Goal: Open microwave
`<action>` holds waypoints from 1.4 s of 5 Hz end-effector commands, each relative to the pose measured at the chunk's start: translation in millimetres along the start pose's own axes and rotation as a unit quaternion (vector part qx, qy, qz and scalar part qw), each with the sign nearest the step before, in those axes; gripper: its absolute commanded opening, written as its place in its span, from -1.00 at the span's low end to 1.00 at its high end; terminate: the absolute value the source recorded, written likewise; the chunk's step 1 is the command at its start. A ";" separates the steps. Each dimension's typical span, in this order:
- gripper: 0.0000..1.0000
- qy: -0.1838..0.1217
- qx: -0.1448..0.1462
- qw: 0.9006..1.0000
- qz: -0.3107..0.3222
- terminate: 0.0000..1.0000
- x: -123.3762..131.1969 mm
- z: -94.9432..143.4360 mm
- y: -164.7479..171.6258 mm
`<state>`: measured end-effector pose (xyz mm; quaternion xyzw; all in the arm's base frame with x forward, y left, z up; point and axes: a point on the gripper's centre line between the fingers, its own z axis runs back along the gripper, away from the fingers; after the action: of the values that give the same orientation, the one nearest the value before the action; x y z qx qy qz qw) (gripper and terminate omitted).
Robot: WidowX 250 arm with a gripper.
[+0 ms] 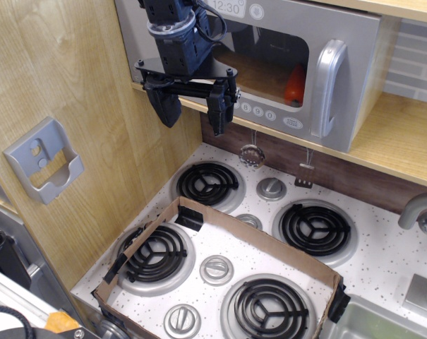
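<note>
The microwave [284, 63] sits on a wooden shelf [382, 152] across the upper middle and right of the frame, its door shut. It is a wide box, its long axis running from upper left down toward the right, and its windowed front faces out over the stove [227, 261] below. The upright grey loop handle [331, 88] stands at the right end of the door, its own long axis vertical.

The hand [192, 102] hangs at the upper left, in front of the left part of the door, its two dark fingers spread apart and holding nothing. It is well apart from the handle.

To do this well, I'd say it should travel right along the door front, bring one finger through or around the loop, then pull outward in an arc. Judging by the handle's side, the hinge is likely on the left, though I can't see it.
</note>
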<state>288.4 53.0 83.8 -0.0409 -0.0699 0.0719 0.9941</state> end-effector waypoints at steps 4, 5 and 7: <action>1.00 -0.090 -0.038 0.995 -0.007 -1.00 3.8 6.8 -60.9; 1.00 -0.091 -0.037 0.995 -0.019 -1.00 14.1 5.1 -74.2; 1.00 -0.093 -0.027 0.995 -0.032 -1.00 33.4 7.6 -96.4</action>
<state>328.8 -35.2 94.6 -0.0554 -0.1493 0.0431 0.9863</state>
